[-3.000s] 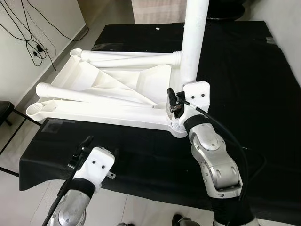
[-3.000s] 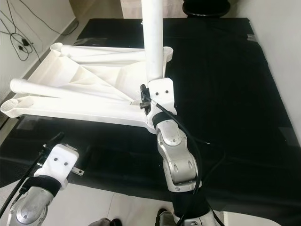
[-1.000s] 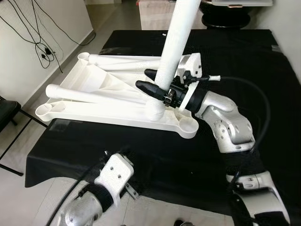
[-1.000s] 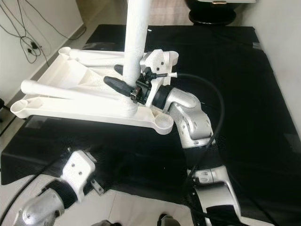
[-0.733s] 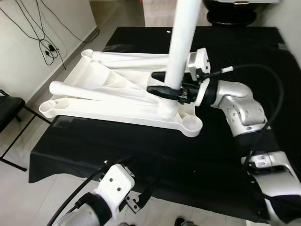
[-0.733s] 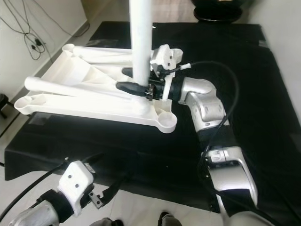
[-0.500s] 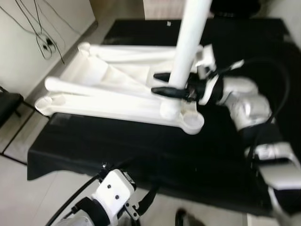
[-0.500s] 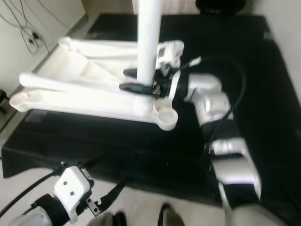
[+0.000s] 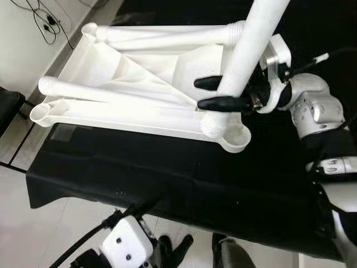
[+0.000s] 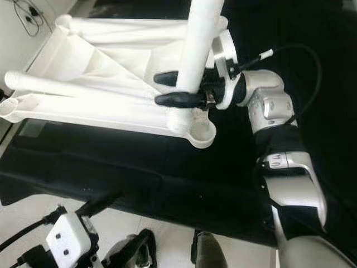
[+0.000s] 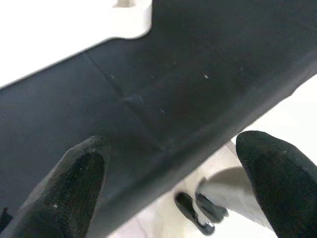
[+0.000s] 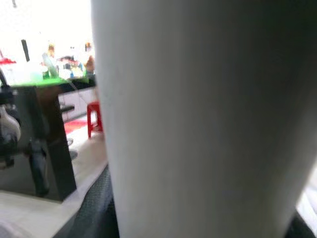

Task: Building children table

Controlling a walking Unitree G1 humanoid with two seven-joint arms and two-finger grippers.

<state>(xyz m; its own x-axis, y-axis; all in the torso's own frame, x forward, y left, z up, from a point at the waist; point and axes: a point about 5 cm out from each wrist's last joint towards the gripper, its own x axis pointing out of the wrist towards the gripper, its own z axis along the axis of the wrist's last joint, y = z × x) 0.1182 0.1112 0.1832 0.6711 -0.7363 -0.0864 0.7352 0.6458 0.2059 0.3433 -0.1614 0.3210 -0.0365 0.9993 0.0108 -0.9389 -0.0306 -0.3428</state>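
Observation:
A white children's table top lies upside down on the black-covered table. A white table leg stands upright, slightly tilted, beside the socket at the front right corner. My right gripper reaches in from the right, with one black finger on each side of the leg's lower part, shut on it. In the right wrist view the leg is pressed close against the camera. The corner socket beside the leg holds nothing. My left gripper hangs open in front of the table's front edge, holding nothing.
Three more white legs lie flat on the table top. A black chair and cables are on the floor at the left. The black cloth drops over the table's front edge.
The camera has shifted and looks down more steeply. My right gripper keeps its hold on the leg, which leans a little more. The left arm has stayed at about the same height.

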